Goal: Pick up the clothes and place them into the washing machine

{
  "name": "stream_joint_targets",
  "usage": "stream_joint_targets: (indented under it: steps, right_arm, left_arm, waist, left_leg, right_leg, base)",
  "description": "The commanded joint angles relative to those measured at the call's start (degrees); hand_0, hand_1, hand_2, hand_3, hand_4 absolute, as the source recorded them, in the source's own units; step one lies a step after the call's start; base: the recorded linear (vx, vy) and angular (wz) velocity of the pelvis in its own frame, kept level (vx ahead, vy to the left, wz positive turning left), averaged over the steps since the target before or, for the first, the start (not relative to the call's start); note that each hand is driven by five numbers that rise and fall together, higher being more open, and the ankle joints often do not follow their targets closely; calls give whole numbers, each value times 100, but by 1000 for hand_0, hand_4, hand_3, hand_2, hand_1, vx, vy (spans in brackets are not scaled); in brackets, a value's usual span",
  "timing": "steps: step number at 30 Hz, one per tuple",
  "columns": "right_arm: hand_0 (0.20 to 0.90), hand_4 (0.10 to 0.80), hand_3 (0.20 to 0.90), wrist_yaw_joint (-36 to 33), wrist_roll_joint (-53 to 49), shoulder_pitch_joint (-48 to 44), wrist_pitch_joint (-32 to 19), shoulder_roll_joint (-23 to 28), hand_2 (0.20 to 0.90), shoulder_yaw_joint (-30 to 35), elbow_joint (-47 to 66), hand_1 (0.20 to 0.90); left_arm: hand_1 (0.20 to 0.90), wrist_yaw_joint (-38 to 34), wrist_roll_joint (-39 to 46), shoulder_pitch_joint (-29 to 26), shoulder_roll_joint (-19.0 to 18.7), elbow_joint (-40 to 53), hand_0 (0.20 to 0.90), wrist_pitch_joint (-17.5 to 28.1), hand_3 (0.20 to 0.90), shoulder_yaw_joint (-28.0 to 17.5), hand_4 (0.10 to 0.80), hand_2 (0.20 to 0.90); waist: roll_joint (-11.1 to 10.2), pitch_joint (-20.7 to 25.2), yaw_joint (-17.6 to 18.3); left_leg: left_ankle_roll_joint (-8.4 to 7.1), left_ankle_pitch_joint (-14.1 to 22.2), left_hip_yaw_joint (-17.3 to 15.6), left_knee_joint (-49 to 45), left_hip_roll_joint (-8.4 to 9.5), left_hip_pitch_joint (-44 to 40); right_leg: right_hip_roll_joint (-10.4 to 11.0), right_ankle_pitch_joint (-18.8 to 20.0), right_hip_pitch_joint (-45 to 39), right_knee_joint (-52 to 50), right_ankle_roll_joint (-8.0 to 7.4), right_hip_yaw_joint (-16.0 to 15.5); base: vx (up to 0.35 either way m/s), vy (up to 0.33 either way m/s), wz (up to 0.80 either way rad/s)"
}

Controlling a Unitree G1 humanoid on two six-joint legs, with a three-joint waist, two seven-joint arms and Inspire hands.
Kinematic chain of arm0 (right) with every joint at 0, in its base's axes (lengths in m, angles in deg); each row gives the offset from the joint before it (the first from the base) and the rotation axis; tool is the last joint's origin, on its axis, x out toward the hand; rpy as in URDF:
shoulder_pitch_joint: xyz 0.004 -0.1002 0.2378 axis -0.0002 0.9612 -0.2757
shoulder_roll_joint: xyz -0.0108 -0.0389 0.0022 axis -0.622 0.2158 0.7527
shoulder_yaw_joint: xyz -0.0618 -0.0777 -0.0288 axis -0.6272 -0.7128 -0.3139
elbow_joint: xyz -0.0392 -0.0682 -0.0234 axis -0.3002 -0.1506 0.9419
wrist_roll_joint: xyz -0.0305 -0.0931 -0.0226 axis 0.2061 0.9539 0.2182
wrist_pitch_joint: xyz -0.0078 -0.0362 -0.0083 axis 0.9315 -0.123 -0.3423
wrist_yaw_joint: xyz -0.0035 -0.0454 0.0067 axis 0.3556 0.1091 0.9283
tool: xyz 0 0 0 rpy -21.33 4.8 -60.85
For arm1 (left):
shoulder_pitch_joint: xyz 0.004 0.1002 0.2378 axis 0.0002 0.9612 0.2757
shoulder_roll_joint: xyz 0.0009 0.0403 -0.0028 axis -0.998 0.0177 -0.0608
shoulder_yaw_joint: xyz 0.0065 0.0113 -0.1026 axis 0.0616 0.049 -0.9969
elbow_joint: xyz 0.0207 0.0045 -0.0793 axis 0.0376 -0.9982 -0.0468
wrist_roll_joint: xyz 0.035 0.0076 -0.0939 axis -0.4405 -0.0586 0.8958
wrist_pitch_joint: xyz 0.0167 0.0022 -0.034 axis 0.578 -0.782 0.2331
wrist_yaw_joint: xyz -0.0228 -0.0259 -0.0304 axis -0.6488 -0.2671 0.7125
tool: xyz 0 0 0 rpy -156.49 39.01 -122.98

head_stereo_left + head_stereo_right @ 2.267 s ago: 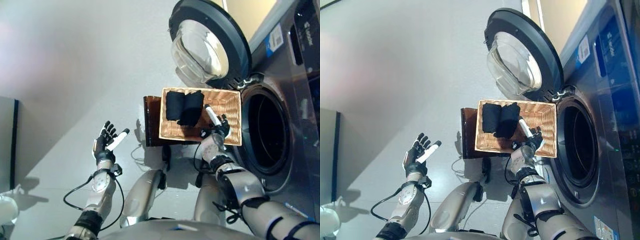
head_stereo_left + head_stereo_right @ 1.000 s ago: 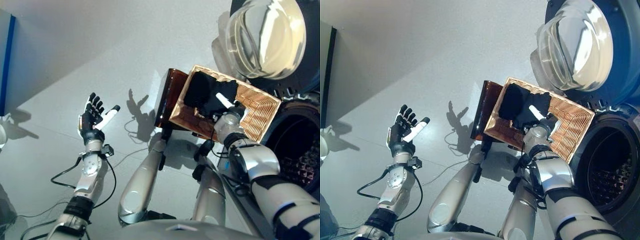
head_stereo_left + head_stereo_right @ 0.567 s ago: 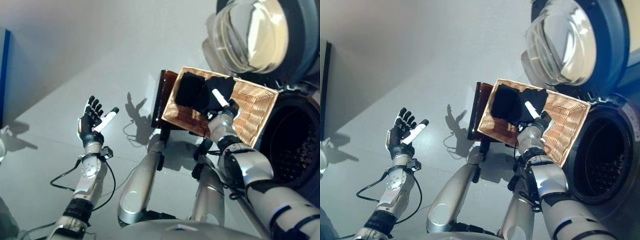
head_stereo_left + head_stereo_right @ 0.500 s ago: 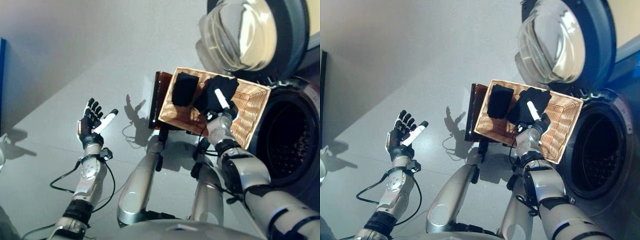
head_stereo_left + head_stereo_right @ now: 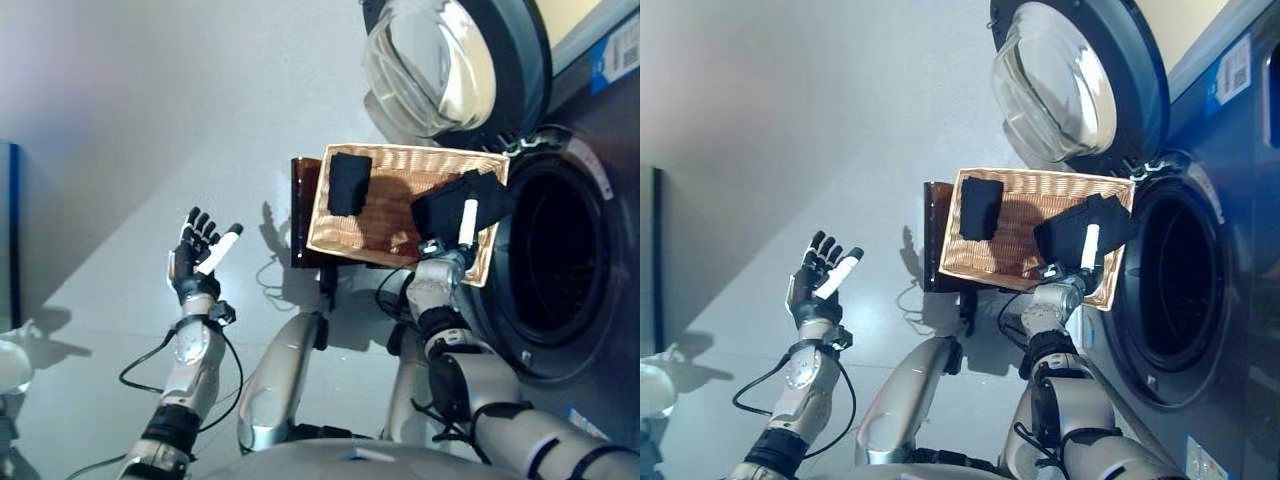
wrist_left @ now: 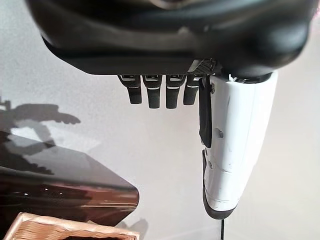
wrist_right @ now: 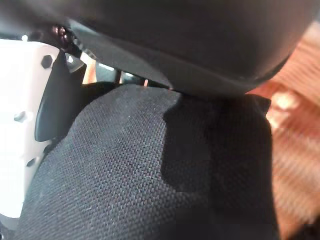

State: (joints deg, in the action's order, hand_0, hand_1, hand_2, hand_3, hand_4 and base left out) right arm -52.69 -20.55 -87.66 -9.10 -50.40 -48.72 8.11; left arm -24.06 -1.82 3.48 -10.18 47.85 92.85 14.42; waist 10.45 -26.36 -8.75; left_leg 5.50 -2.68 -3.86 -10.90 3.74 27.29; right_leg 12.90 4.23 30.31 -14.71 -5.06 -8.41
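Observation:
A shallow wicker basket (image 5: 400, 235) rests on a dark brown box (image 5: 300, 215) beside the washing machine. One folded black cloth (image 5: 348, 182) lies at the basket's left end. My right hand (image 5: 438, 265) is shut on a second black cloth (image 5: 460, 200), its white thumb (image 5: 467, 222) pressed on it. It holds the cloth over the basket's right end, next to the machine's round opening (image 5: 555, 260). The right wrist view shows this cloth (image 7: 150, 175) close against the hand. My left hand (image 5: 195, 262) is open and empty, raised over the floor to the left; its straight fingers (image 6: 152, 92) show in the left wrist view.
The machine's round glass door (image 5: 440, 60) stands open above the basket. The grey machine front (image 5: 610, 200) runs down the right side. A dark panel (image 5: 8, 230) and a white object (image 5: 10, 365) stand at the far left. Grey floor lies between them and the box.
My right hand has lifted one black cloth off the pile and carried it right, toward the machine's opening. The other cloth stays at the basket's left. The camera has shifted.

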Motion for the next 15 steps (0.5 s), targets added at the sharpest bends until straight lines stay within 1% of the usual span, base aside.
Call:
stream_joint_targets:
  steps: [1, 5, 8, 11, 12, 13, 14, 15]
  right_arm:
    - [200, 300, 200, 676, -341, 114, -562, -120, 200, 72, 621, 200]
    - [200, 300, 200, 888, -587, 157, -670, -236, 200, 23, 779, 200]
    - [200, 300, 200, 953, -617, 151, -755, -213, 200, 26, 915, 200]
    - [200, 300, 200, 948, -593, 79, -842, -48, 200, 159, 1069, 200]
    - [200, 300, 200, 947, -592, 78, -842, -47, 200, 160, 1070, 200]
    - [200, 300, 200, 922, -558, 51, -895, 33, 200, 230, 1151, 200]
    - [200, 300, 200, 841, -473, -42, -988, 260, 200, 394, 1264, 200]
    - [200, 300, 200, 823, -457, -54, -985, 273, 200, 403, 1262, 200]
  left_arm:
    - [900, 115, 121, 254, -119, 148, 900, 421, 900, -62, 800, 900]
    - [900, 208, 229, 289, -70, 65, 900, 416, 900, 38, 800, 900]
    - [900, 241, 244, 285, -53, -8, 900, 403, 900, 88, 800, 900]
    - [900, 281, 235, 265, -43, -80, 900, 411, 900, 132, 800, 900]
    - [900, 281, 235, 264, -42, -81, 900, 412, 900, 132, 800, 900]
    - [900, 300, 233, 267, -39, -96, 900, 403, 900, 149, 800, 900]
    - [900, 336, 240, 285, -40, -149, 900, 410, 900, 158, 800, 900]
    - [900, 338, 242, 273, -35, -155, 900, 414, 900, 166, 800, 900]
  waist:
    - [256, 433, -51]
    - [426, 478, -46]
    - [537, 527, -30]
    - [645, 570, 18]
    - [646, 569, 17]
    - [682, 579, 43]
    - [751, 610, 96]
    - [758, 606, 86]
  left_leg:
    - [-543, -23, 334, -161, -86, 304]
    - [-559, -46, 316, -112, -73, 255]
    - [-566, -55, 287, -61, -72, 194]
    - [-577, -53, 250, -24, -66, 142]
    - [-577, -53, 249, -23, -66, 142]
    - [-578, -51, 240, -14, -60, 128]
    - [-582, -45, 216, -4, -48, 110]
    - [-582, -44, 213, -3, -49, 109]
  right_leg:
    - [231, -390, -353, -122, -49, 99]
    - [231, -411, -359, -144, -51, 155]
    - [233, -417, -376, -135, -60, 216]
    - [244, -438, -372, -142, -72, 276]
    - [244, -438, -371, -143, -72, 277]
    - [245, -444, -359, -152, -73, 304]
    - [245, -459, -347, -165, -76, 347]
    - [244, -460, -343, -169, -77, 351]
  base:
    - [4, 6, -8]
    - [9, 12, -4]
    - [28, 22, -12]
    - [20, 13, -11]
    - [14, 5, -5]
    - [0, 0, 0]
    - [0, 0, 0]
    - [0, 0, 0]
